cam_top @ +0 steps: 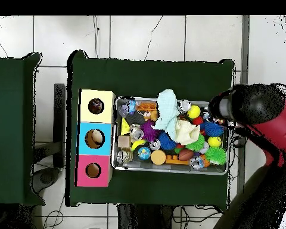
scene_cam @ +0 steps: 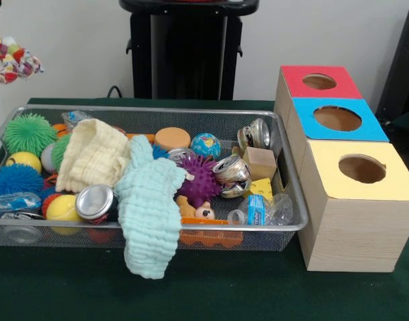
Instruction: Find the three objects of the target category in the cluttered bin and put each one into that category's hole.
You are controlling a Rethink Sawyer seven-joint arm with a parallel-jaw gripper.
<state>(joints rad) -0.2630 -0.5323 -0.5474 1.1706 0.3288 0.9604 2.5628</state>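
Judging progress: the wire bin (scene_cam: 284, 175) is still packed, and which category is the target isn't stated, so can't say which 3 objs count. In the overhead view the blue box's hole seems to hold something pale, maybe 1 obj already dropped, but too small to confirm; the other 2 holes look dark/empty. So at best 1 of 3 done, prob most of the search left.

Bin contents, left to right in the front view: green spiky ball (scene_cam: 29, 132) at the far left corner, yellow ball (scene_cam: 23, 160) and blue spiky ball (scene_cam: 15, 180) below it, a crushed plastic bottle (scene_cam: 13, 202) near the front wall. Cream cloth (scene_cam: 94, 155) lies over the toys, with a silver can (scene_cam: 96, 201) just beside a 2nd yellow ball (scene_cam: 62, 208). Mint cloth (scene_cam: 149, 214) hangs over the front rim onto the table (scene_cam: 211, 287). Then an orange-topped disc (scene_cam: 172, 138), globe ball (scene_cam: 205, 144), purple spiky ball (scene_cam: 199, 180), crushed cans (scene_cam: 232, 171) and (scene_cam: 255, 136), wooden cube (scene_cam: 260, 163), yellow wedge (scene_cam: 261, 189), small bottle w/ blue label (scene_cam: 258, 212).

Right of the bin: 3 wooden boxes touching in a row, tops red (scene_cam: 319, 81), blue (scene_cam: 338, 119), yellow (scene_cam: 362, 170), each w/ 1 round hole.

The arm (cam_top: 258, 113) sits beside the bin's end in the overhead view; the gripper itself is visible there over the bin's right end, closed on a multicoloured toy.
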